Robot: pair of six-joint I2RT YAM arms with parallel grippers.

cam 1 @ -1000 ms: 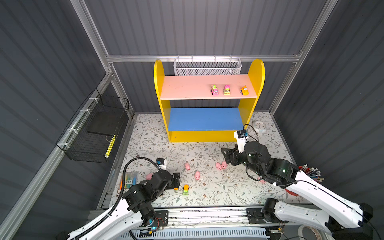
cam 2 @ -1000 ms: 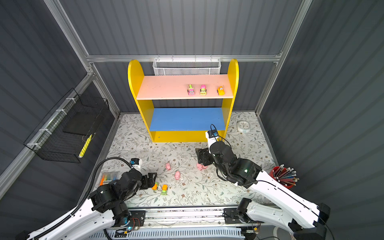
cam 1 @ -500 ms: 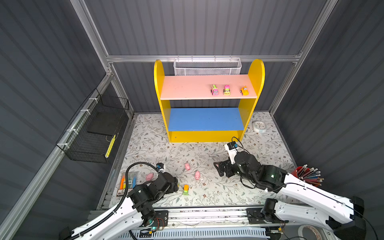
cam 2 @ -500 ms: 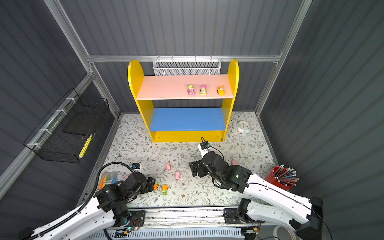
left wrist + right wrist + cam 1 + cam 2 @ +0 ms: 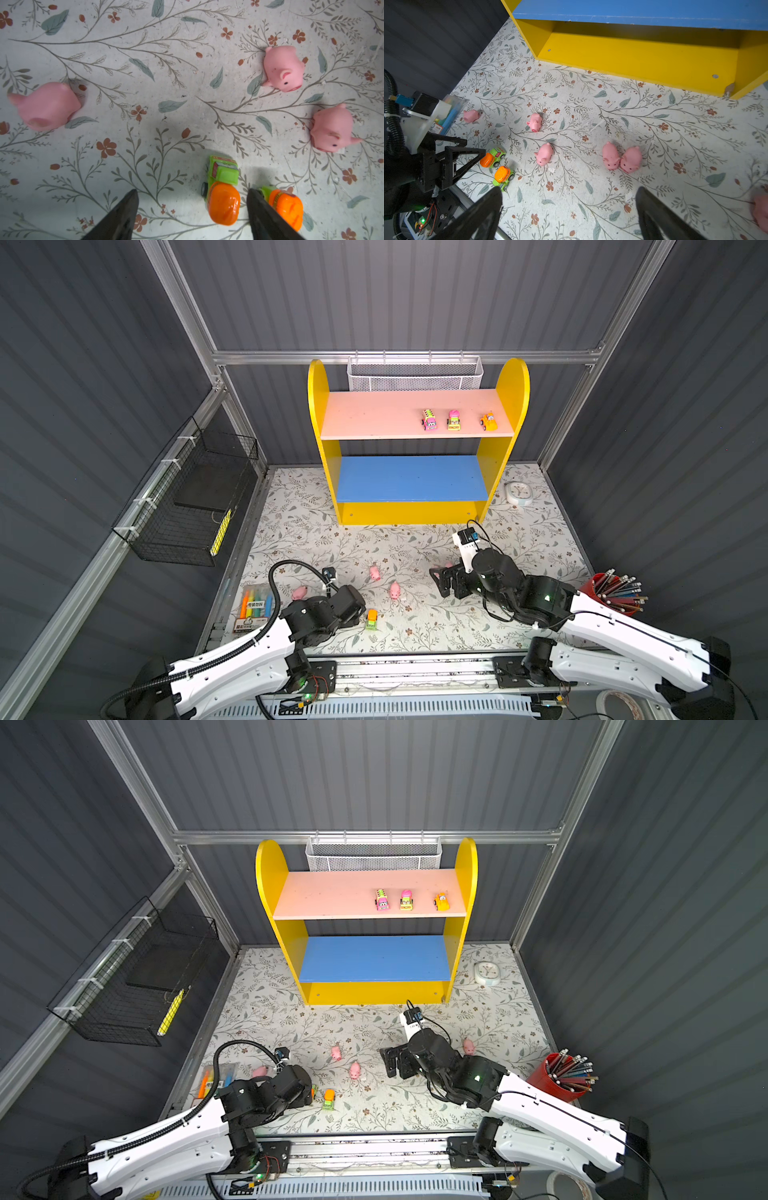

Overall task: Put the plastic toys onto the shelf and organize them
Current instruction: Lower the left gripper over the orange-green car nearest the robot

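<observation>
Toy mixers [image 5: 223, 197], two, lie at 7 o'clock on the mat [image 5: 415, 626]. The one I see clearly runs 12–6, drum toward 12. Left gripper [image 5: 192, 191] stands spread around the second mixer, not touching; the first sits just outside a finger. Right gripper [image 5: 569, 188], near 4 o'clock, is wide apart and empty. I count six pigs [image 5: 544, 154] mid-mat, two touching. Three cars [image 5: 453, 420] sit on the shelf [image 5: 318, 406] at 12, noses toward 6.

Three vehicles [image 5: 453, 421] on upper board [image 5: 374, 418]
</observation>
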